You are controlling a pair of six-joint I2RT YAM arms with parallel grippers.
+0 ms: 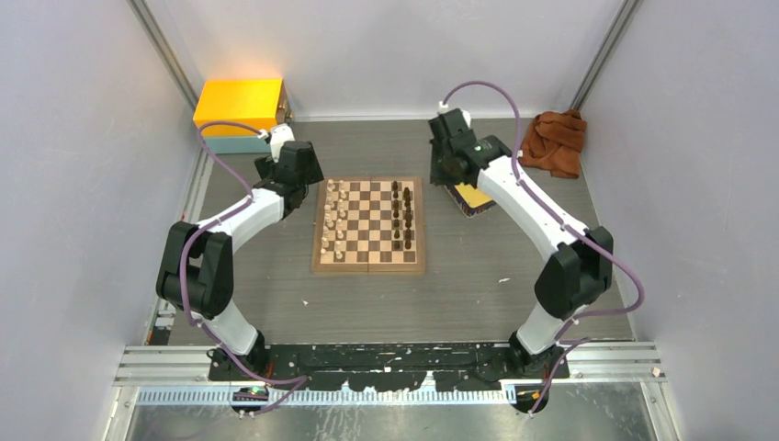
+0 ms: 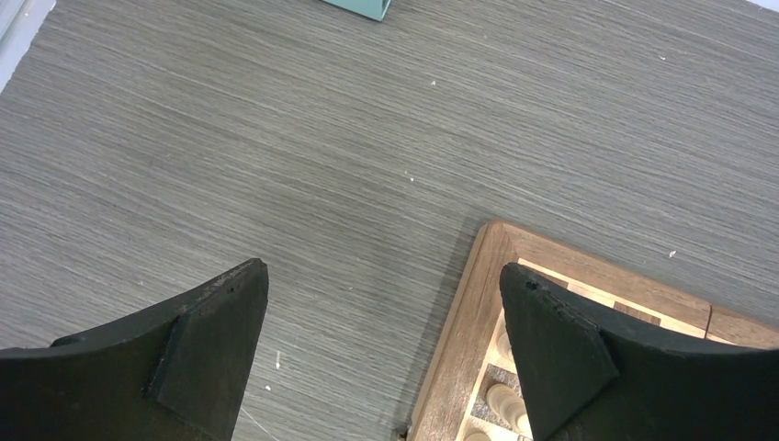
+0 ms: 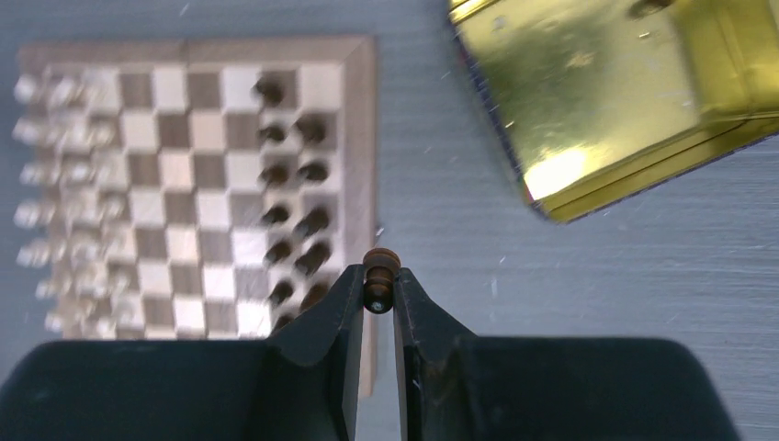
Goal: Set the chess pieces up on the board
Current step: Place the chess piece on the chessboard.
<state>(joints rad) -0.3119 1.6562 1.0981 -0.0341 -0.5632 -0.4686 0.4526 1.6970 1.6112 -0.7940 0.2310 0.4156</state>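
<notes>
The board (image 1: 369, 230) lies mid-table. Pale chess pieces (image 1: 335, 220) fill its left two columns and dark ones (image 1: 401, 216) stand along its right side. My right gripper (image 3: 378, 280) is shut on a small dark brown piece (image 3: 380, 268), held above the table just off the board's right border (image 3: 363, 138), between the board and the yellow tray. My left gripper (image 2: 384, 280) is open and holds nothing. It hovers over the board's far left corner (image 2: 478, 322), with pale pieces (image 2: 505, 400) showing by its right finger.
A yellow tray (image 3: 597, 101) sits right of the board, below my right arm (image 1: 524, 197). An orange box on a teal base (image 1: 241, 106) stands at the back left, and a brown cloth (image 1: 556, 138) lies at the back right.
</notes>
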